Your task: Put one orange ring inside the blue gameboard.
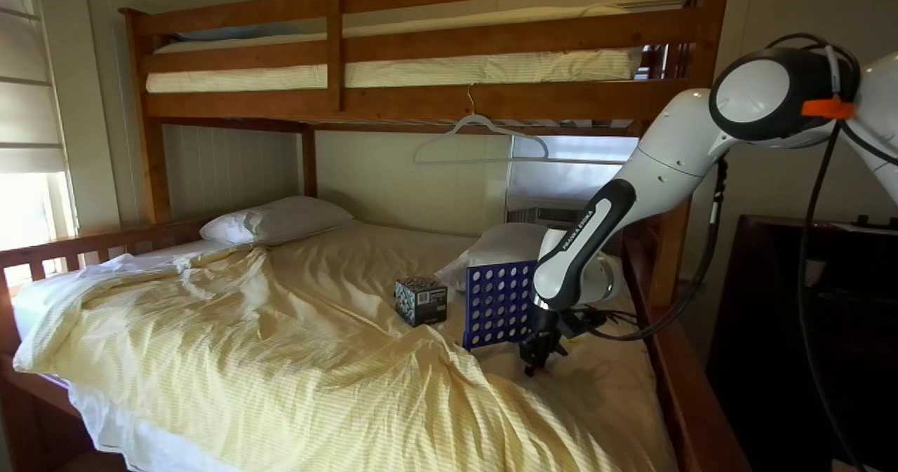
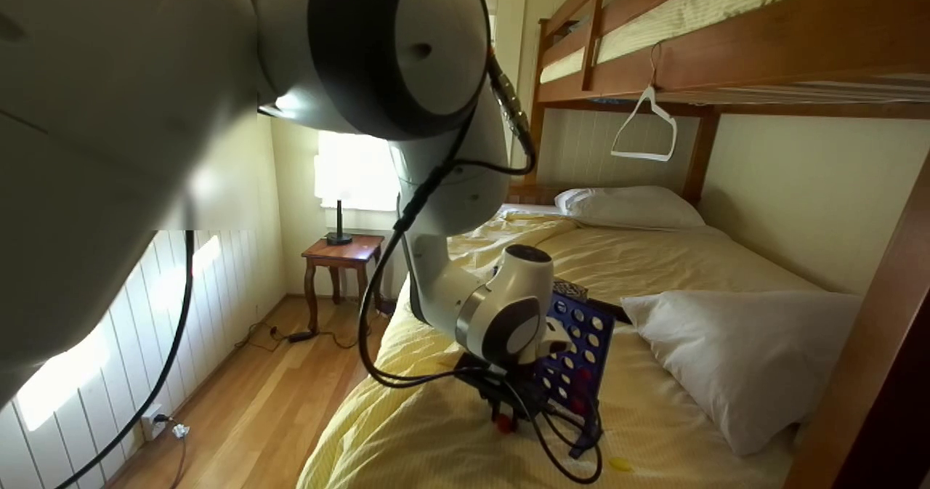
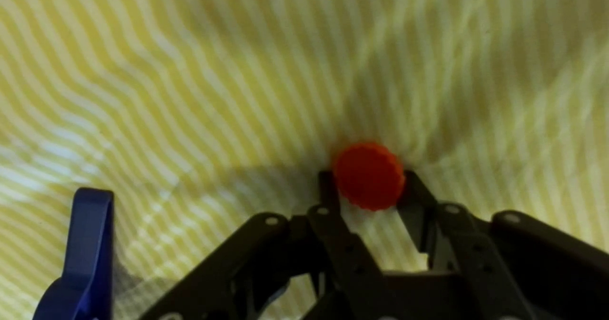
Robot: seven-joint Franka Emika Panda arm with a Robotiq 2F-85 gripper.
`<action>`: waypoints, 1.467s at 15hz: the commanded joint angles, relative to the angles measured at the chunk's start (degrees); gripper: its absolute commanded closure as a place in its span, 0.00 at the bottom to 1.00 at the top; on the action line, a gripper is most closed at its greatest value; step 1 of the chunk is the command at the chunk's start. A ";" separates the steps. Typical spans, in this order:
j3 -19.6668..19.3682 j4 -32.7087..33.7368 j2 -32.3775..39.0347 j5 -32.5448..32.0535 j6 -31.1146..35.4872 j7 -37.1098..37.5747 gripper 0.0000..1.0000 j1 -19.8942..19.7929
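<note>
Orange ring [image 3: 368, 176], a small red-orange round with a scalloped rim, is between the tips of the closing black jaws, low down by the yellow-and-white striped, softly wrinkled bed cover [image 3: 238, 96]; whether it touches the fabric cannot be told. In an exterior view, the blue gameboard [image 1: 494, 306], a flat plastic panel pierced with rows of round holes, stands upright near the jaws, to their left and a little farther off. Left of it sits a dark, cube-shaped box [image 1: 421, 301] with a mottled side, and on its far side lies a plump white pillow [image 1: 504, 244].
</note>
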 commanded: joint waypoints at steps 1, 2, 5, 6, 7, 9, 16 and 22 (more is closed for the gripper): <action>1.33 -1.55 -1.71 2.19 -0.38 -2.52 0.60 -1.25; 1.37 -1.62 -1.78 2.23 -0.34 -2.58 0.60 -1.27; 1.40 -2.02 -2.09 2.21 -0.20 -2.73 0.59 -1.27; 1.39 -2.32 -2.30 2.21 -0.01 -2.75 0.56 -1.27; 1.74 -2.82 -2.66 2.39 0.21 -3.19 0.43 -1.63; 2.29 -4.00 -3.58 2.80 0.58 -3.88 0.30 -2.18; 6.42 -5.03 -4.57 6.82 -0.08 -10.42 0.35 -6.85; 10.16 -3.80 -3.44 10.56 -0.69 -16.62 0.39 -11.18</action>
